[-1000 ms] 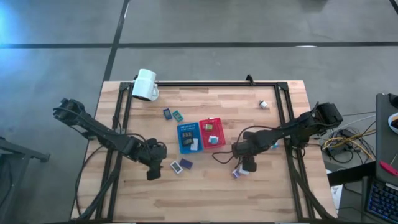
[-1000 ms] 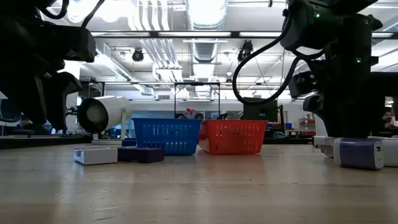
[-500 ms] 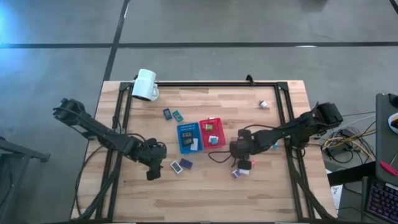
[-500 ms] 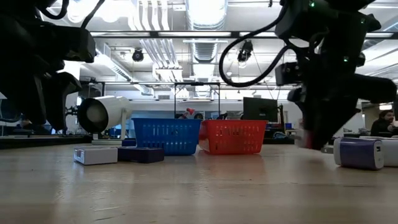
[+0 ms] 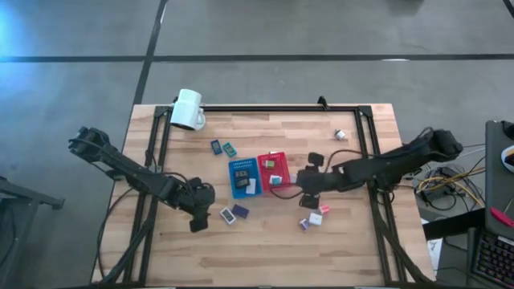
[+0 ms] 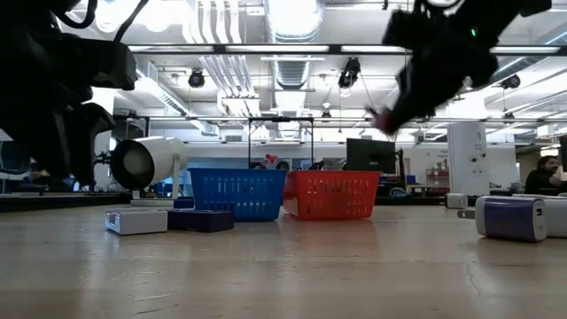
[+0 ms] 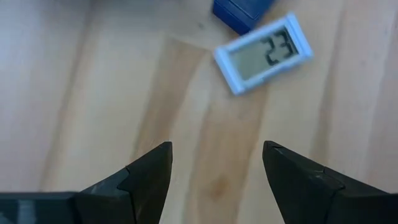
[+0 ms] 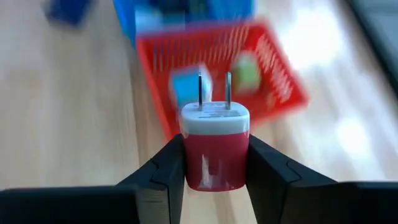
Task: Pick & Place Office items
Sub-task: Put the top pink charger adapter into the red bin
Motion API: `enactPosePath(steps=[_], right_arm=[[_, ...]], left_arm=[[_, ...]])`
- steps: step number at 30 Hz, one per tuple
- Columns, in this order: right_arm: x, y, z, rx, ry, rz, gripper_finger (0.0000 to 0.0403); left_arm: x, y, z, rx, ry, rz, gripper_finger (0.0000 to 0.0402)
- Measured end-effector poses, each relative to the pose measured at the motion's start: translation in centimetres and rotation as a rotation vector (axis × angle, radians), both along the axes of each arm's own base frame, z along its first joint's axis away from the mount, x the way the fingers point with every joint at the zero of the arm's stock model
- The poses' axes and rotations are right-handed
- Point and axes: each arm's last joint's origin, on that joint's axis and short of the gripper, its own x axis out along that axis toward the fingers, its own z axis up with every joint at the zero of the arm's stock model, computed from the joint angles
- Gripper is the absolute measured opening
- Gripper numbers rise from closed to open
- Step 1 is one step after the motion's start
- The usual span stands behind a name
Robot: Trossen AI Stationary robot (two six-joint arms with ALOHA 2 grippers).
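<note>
The right gripper (image 8: 214, 163) clamps a red-and-white two-pronged plug adapter (image 8: 215, 148) above the red plastic basket (image 8: 273, 81). The left gripper (image 7: 214, 171) hangs released near a white-framed digital display (image 7: 263, 53).

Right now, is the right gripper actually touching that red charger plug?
Touching. The right wrist view shows the right gripper with both fingers pressed against the sides of the red charger plug.

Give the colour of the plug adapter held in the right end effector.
Red body with a white top face, the small two-pronged plug adapter; the right wrist view shows it best.
</note>
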Motion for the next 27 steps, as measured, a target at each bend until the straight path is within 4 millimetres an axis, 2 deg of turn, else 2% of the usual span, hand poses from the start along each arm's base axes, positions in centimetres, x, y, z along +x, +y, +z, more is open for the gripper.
enactPosePath(steps=[4,7,12,19,27], right_arm=[[0.2,0.0,1.9,0.000,-0.187,0.016,0.0118],[0.6,0.1,2.1,-0.010,-0.282,0.043,0.0118],[1.2,0.0,0.1,-0.030,-0.352,0.055,0.0118],[1.6,-0.9,-3.7,-0.070,-0.312,-0.001,0.0118],[2.2,-2.4,-4.1,-0.089,-0.316,-0.019,0.0118]], left_arm=[[0.2,0.3,0.1,0.093,-0.051,0.035,0.0252],[0.6,0.4,0.5,0.186,-0.125,0.050,0.0252],[1.9,0.4,1.4,0.360,-0.318,0.040,0.0252],[3.2,0.3,3.1,0.572,-0.512,0.037,0.0252],[3.5,1.0,3.7,0.658,-0.540,0.071,0.0252]])
